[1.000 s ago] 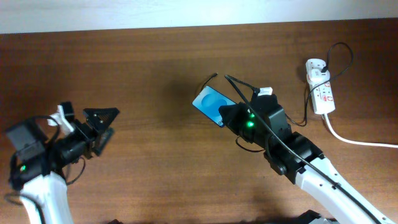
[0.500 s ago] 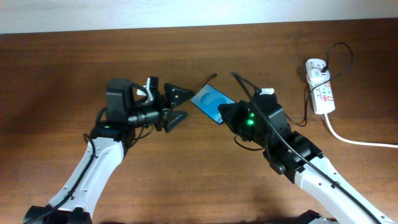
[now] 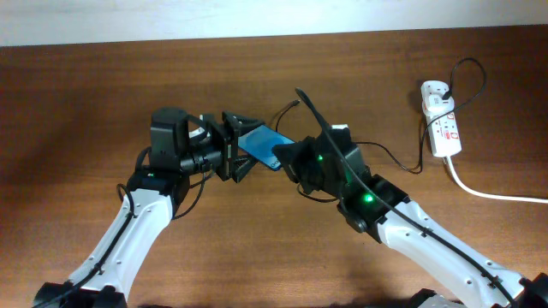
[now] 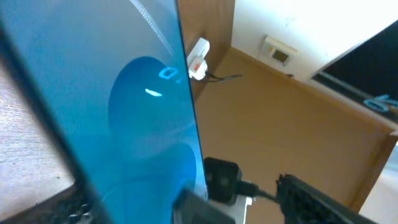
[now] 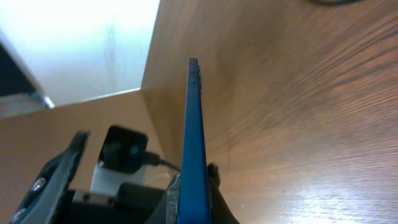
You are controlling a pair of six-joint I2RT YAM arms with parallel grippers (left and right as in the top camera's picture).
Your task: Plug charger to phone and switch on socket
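The phone (image 3: 259,143), blue-screened, is held up off the table between the two arms. My right gripper (image 3: 287,156) is shut on its right end; in the right wrist view the phone (image 5: 194,124) stands edge-on, pinched between my right gripper's (image 5: 194,186) fingers. My left gripper (image 3: 241,145) stands open around the phone's left end, one finger on each side. The blue screen (image 4: 112,124) fills the left wrist view between the left gripper's (image 4: 127,208) fingers. The charger (image 3: 401,162) trails from near the arms to the socket (image 3: 442,118); its loose tip (image 3: 296,103) lies behind the phone.
The socket's thick white cord (image 3: 492,193) runs off the right edge. The socket (image 4: 198,57) shows small and far off in the left wrist view. A pale wall borders the table's far edge (image 3: 274,36). Bare wood lies at the left and front.
My left arm has swung in from the far left to the phone. The right gripper carried the phone leftward to meet it. The left jaws have narrowed slightly around the phone.
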